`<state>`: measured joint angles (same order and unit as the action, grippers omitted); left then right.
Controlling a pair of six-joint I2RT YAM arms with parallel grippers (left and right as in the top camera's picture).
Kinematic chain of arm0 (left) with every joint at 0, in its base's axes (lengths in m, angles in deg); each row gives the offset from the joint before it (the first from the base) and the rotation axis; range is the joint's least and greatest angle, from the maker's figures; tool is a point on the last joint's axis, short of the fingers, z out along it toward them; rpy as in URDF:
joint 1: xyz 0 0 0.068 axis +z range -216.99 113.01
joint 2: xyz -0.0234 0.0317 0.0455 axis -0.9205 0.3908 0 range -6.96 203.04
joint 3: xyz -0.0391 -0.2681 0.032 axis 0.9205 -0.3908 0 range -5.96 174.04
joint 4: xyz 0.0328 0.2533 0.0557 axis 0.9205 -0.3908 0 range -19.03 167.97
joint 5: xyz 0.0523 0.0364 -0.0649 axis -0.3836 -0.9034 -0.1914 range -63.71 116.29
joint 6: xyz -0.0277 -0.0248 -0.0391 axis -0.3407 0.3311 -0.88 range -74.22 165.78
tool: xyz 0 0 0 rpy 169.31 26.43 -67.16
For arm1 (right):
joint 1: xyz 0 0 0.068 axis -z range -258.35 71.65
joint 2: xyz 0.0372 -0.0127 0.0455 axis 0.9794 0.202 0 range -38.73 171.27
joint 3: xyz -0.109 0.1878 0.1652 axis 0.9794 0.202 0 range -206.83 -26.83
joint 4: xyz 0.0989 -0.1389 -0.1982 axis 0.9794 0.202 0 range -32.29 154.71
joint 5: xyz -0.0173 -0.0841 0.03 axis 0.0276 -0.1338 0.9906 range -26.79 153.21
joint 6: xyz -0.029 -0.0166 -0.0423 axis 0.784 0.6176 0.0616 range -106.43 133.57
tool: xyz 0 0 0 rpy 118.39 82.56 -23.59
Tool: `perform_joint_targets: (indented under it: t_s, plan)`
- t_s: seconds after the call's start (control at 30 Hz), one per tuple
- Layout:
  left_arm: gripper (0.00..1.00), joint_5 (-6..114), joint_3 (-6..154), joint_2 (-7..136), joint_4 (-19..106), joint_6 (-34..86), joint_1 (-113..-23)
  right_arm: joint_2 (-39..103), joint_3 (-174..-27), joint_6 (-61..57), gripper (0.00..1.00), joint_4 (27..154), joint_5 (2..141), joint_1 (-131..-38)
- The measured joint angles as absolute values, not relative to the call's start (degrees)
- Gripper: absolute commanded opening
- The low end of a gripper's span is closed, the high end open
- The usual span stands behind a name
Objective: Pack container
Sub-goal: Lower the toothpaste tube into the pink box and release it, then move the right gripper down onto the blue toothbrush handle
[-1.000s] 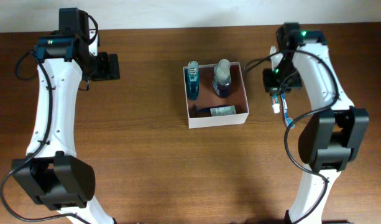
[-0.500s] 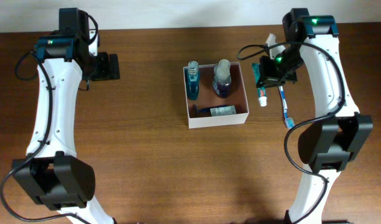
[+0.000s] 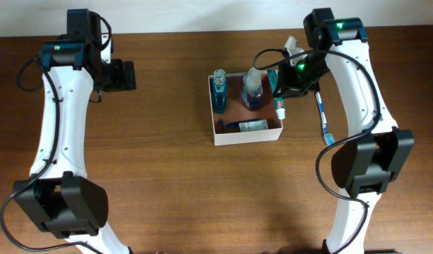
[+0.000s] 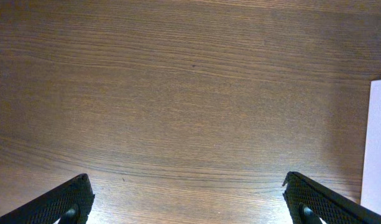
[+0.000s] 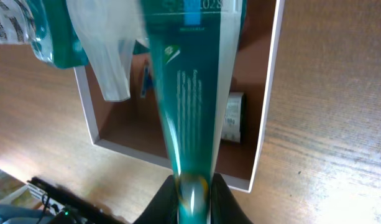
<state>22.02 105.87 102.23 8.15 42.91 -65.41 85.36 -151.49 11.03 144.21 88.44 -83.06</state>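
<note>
Tabletop [image 3: 167, 183] bears container [image 3: 248, 137]; right end effector [image 5: 194, 198] clamps green tube [image 5: 190, 93], left end effector [image 4: 190, 199] gapes.

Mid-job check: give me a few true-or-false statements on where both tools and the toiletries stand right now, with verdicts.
1. The right tool grips a teal tube above the right wall of the container. True.
2. The left tool is shut on a bottle. False: it is open and holds nothing, over bare table well to the left of the container.
3. Two blue bottles are inside the container. True.
4. The toothbrush lies inside the container. False: it lies on the table to the right of the container.
</note>
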Motion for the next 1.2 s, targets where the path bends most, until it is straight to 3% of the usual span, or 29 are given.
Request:
perform_joint_targets:
  t_s: [0.33,0.67,0.83,1.2]
  plan:
    - [0.99,22.02,105.87,102.23,8.15,42.91,-65.41,85.36,-150.36,10.57,0.55,140.58,88.88,-83.06]
    - [0.99,22.04,105.87,102.23,8.15,42.91,-65.41,85.36,-150.36,11.05,0.68,139.55,85.82,-79.74]
    - [0.99,22.02,105.87,102.23,8.17,42.91,-65.41,85.36,-150.36,13.93,0.93,140.65,84.18,-72.57]
    - [0.99,22.02,105.87,102.23,8.15,42.91,-65.41,85.36,-149.46,17.10,1.00,136.56,71.15,-70.58]
